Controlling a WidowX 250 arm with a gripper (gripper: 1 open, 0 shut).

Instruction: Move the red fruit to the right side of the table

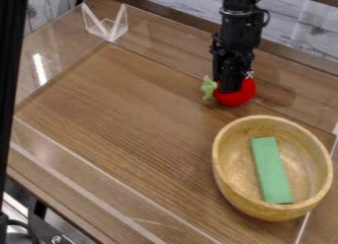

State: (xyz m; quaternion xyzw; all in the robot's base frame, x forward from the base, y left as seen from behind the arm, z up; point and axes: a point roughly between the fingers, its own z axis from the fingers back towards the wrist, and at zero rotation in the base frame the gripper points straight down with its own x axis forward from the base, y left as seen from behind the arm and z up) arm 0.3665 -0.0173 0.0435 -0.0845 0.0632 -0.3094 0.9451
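gripping the red fruit (238, 90), the gripper (231, 78) rests it on the table (119, 120)'s right side; releasing looks next.

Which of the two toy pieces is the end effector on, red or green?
The red fruit, under the end effector on the table; the flat green bar lies in the wooden bowl.

Gripper (234, 78): I see it clamped on the red fruit (238, 90).
Bowl (235, 179): holds green bar (271, 169).
Table (119, 120): wood-grain.
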